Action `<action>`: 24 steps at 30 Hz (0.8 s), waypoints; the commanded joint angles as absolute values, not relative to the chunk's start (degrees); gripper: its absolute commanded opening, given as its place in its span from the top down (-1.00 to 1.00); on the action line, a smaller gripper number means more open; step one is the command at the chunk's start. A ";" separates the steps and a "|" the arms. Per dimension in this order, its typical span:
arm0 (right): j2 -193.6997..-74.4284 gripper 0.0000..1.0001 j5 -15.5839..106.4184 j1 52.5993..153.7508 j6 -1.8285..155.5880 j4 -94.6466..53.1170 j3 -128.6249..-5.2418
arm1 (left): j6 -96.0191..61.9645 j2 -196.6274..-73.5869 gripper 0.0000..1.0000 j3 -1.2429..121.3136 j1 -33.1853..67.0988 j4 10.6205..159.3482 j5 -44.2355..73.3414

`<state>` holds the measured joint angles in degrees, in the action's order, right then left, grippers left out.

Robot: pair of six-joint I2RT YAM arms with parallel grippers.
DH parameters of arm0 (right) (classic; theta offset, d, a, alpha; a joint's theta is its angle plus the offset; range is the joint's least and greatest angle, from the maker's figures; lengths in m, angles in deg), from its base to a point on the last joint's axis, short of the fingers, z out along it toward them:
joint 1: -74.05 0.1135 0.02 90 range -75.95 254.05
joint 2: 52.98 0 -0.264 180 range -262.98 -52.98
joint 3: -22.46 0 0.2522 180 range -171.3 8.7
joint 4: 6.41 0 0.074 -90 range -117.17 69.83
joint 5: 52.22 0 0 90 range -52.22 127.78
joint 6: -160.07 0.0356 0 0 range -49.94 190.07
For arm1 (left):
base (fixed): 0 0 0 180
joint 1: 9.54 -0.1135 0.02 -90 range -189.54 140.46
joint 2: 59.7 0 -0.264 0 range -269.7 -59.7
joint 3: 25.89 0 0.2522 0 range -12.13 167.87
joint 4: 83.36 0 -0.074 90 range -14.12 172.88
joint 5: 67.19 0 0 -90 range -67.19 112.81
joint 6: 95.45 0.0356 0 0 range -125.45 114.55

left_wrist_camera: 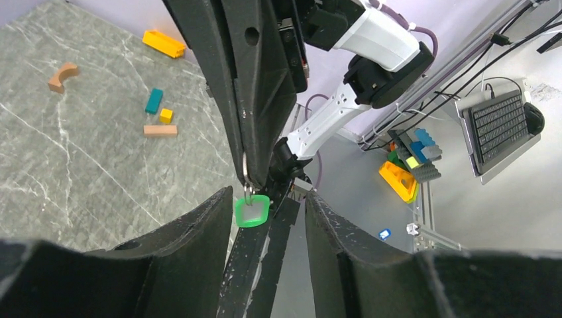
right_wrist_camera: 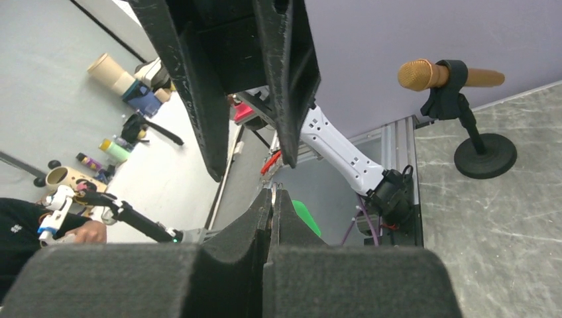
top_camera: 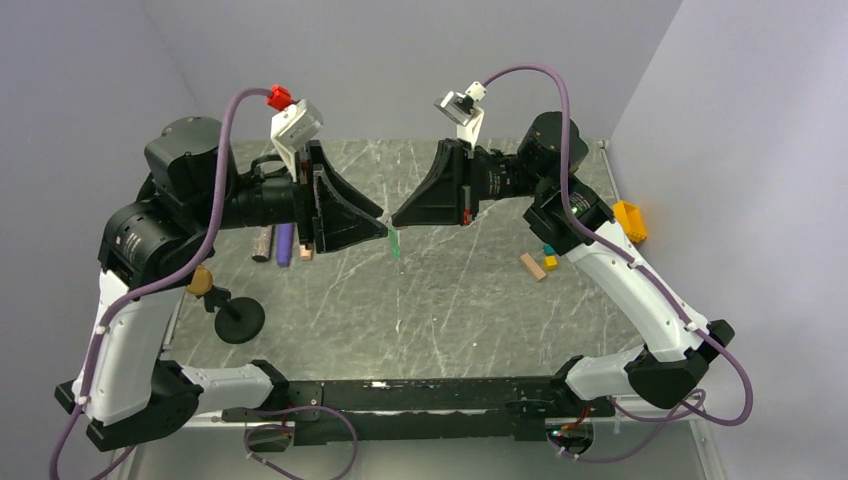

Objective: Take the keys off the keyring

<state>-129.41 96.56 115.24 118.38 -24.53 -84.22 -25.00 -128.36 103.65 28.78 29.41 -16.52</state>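
Both arms meet in mid-air over the middle of the tabletop (top_camera: pixel 450 300). The right end effector (right_wrist_camera: pixel 273 197) is pinched tight on the keyring (left_wrist_camera: pixel 246 173), a thin silvery loop caught right at its fingertips. Under the ring dangles the green key tag (left_wrist_camera: pixel 252 211), its long axis running up and down and its free end pointing at the tabletop. The left end effector (left_wrist_camera: pixel 268 202) has its fingers partly open. The tag hangs at the mouth of that gap, close beside one finger; contact cannot be made out.
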 commanded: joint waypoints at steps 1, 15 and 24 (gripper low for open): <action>-128.78 1.00 99.40 115.41 120.25 -19.60 -86.43 | -22.23 -129.75 0.04 106.42 28.76 27.21 -18.15; -128.66 1.00 99.01 115.40 120.82 -17.87 -86.76 | -26.83 -126.07 0.49 96.06 28.76 37.69 -20.80; -128.89 1.00 98.76 115.49 115.40 -25.68 -88.13 | -25.29 -126.67 1.00 98.02 28.72 35.27 -21.44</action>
